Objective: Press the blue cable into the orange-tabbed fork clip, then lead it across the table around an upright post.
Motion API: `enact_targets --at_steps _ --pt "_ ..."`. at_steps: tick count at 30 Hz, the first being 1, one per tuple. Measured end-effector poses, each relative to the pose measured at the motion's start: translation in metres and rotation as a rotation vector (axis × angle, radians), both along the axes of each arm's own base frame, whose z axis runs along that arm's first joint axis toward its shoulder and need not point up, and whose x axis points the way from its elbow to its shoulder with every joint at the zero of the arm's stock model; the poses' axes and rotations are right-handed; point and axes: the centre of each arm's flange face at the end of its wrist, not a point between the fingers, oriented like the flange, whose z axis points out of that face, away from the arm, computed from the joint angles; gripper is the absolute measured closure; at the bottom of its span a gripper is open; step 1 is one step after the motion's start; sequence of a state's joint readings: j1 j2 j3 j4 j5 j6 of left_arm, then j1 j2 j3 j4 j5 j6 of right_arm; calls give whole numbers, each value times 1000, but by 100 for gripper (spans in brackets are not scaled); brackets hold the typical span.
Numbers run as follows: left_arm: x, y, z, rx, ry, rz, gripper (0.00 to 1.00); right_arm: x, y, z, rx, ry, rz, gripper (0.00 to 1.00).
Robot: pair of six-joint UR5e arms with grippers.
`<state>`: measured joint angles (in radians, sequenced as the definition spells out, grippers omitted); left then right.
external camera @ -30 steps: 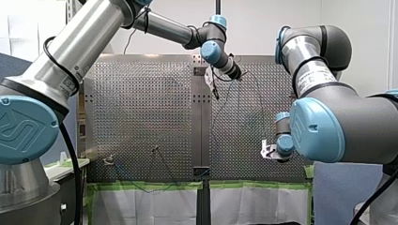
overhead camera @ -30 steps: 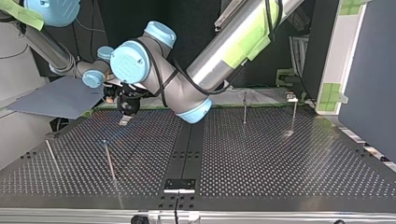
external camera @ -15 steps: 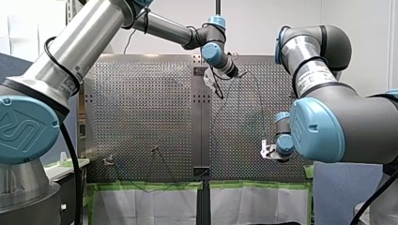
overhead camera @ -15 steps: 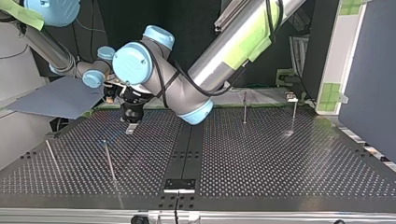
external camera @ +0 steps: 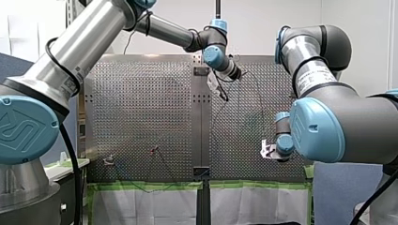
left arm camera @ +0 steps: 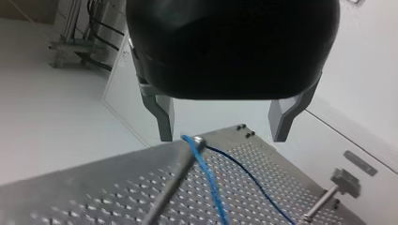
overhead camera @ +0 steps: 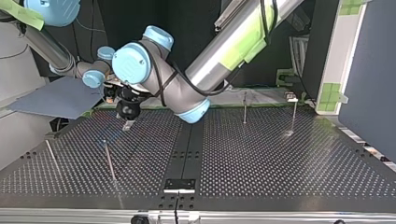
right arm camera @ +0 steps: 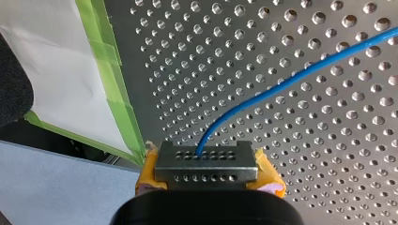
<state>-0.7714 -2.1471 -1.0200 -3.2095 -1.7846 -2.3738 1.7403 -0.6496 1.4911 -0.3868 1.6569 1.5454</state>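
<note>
My left gripper (left arm camera: 222, 137) hangs with its jaws wide apart, holding nothing. Just ahead of it the blue cable (left arm camera: 210, 176) crosses the tip of an upright post (left arm camera: 171, 190). My right gripper (right arm camera: 206, 161), yellow-padded, is around the metal block that the cable runs into at the near right of the bench (right arm camera: 328, 154).

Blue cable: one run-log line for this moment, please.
left gripper: open, upright post ahead of it | right gripper: around metal block that blue cable runs into | cable touches post's top
</note>
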Motion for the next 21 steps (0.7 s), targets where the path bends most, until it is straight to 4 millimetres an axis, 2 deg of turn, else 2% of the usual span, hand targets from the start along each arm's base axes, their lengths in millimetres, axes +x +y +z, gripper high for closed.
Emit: enact_targets --at_steps 4,9,15,21 --pt "4 -1 -9 8 8 7 0 0 0 0 0 0 0 100" --pt "7 1 -11 14 4 27 0 0 0 0 -1 2 0 100" --pt "23 7 -8 -4 -28 56 0 0 -1 1 -2 7 3 100" --pt "41 0 -19 -28 -29 63 0 1 -1 2 -5 20 8 100"
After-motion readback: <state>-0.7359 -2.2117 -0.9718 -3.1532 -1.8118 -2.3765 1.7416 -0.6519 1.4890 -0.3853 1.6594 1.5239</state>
